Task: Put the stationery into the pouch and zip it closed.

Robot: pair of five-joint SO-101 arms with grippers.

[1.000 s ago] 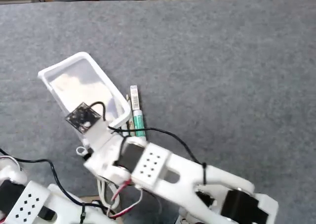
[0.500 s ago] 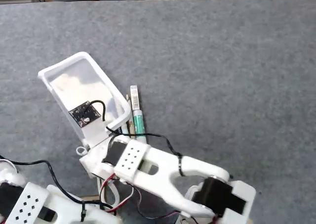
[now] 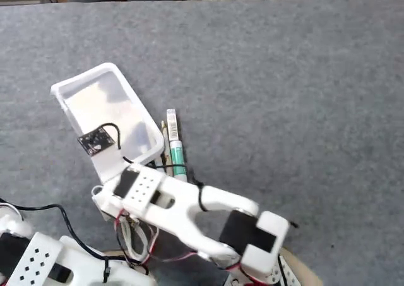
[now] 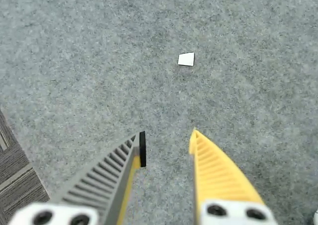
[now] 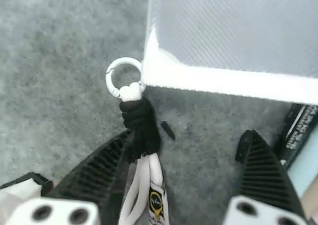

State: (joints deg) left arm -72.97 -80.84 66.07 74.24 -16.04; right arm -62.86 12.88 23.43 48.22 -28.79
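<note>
Translucent pouch [image 3: 104, 106] on grey tabletop [image 3: 284, 77], pens [image 3: 172, 137] just beside; right arm [image 3: 183, 207] covers pouch's near end, pens' ends. Right gripper [image 5: 194, 138] spread wide near zipper ring [image 5: 120, 77], perhaps touching cord [image 5: 141, 125]. Left gripper [image 4: 168, 135] released near white scrap [image 4: 186, 59].

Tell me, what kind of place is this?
Probably a robot practice table in a lab or workshop. White robot arms sit at a table covered in grey felt-like cloth, with a clear pouch and pens laid out for them.
</note>
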